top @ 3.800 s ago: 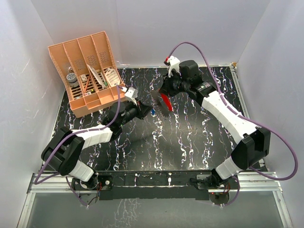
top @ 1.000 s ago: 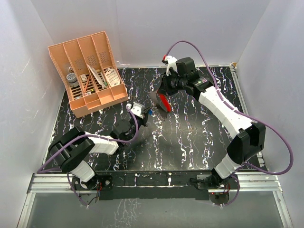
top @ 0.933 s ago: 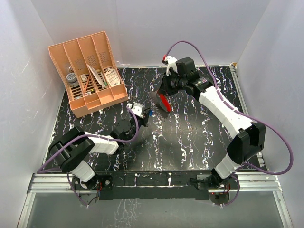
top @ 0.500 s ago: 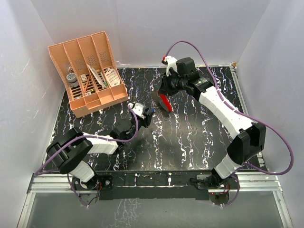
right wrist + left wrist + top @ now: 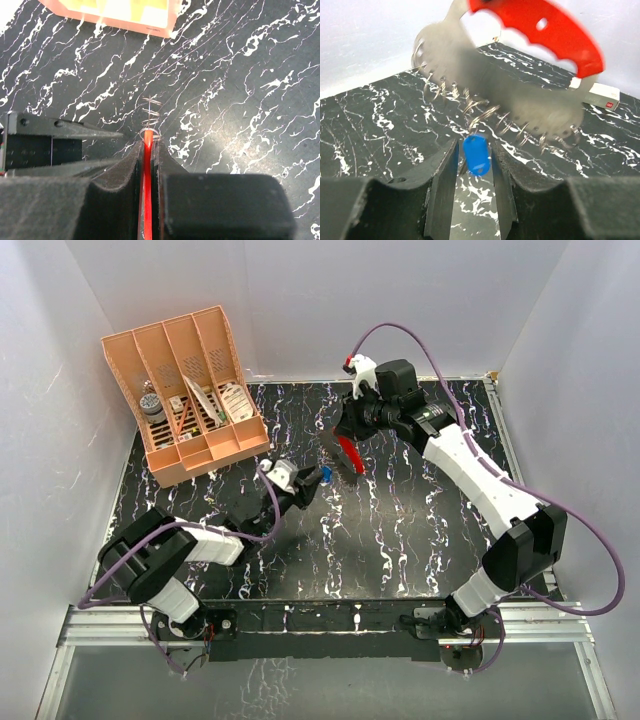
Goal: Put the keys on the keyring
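Fingers (image 5: 442, 195) of the left tool (image 5: 474, 146) stood partly apart, with the blue head of the key (image 5: 477, 155) between them; whether they touched it could not be told. The key sat just under the wire rings (image 5: 485, 114) hanging from the pale side of the keyring (image 5: 540, 25), above the desk (image 5: 400, 530). The right tool (image 5: 148, 144) was clamped on the keyring's red side, holding it up over mid-desk. An orange rack (image 5: 190, 390) stood at the far left corner, well apart.
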Action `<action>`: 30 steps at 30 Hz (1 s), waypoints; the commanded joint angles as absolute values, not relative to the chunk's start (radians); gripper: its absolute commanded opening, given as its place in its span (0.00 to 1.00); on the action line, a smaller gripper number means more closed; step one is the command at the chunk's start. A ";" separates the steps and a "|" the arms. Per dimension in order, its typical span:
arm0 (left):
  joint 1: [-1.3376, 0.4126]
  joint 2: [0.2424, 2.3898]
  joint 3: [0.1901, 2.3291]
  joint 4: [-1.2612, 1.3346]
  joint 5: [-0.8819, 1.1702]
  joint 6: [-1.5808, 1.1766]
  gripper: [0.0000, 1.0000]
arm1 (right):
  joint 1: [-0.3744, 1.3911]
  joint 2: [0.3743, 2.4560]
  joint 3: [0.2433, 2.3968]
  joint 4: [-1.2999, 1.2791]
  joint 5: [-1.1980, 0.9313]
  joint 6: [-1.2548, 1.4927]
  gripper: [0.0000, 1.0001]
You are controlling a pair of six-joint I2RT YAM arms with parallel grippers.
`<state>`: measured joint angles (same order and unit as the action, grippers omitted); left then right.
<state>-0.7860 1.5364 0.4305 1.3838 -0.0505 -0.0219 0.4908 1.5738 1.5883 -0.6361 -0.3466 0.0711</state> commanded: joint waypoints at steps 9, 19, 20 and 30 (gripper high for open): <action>-0.611 1.667 0.383 1.741 0.374 -0.140 0.31 | 0.491 1.483 1.593 -0.584 -0.402 0.046 0.00; -0.602 1.652 0.405 1.756 0.375 -0.182 0.36 | 0.491 1.482 1.580 -0.597 -0.396 0.031 0.00; -0.595 1.640 0.404 1.749 0.363 -0.198 0.37 | 0.491 1.483 1.576 -0.598 -0.389 0.029 0.00; -0.496 1.475 0.447 1.554 0.405 -0.277 0.58 | 0.491 1.487 1.491 -0.587 -0.345 0.003 0.00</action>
<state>-0.5293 1.5623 0.3874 1.5681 0.3523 -0.2504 0.4908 1.5265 1.5074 -0.6331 -0.3717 0.0254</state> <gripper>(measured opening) 0.549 0.046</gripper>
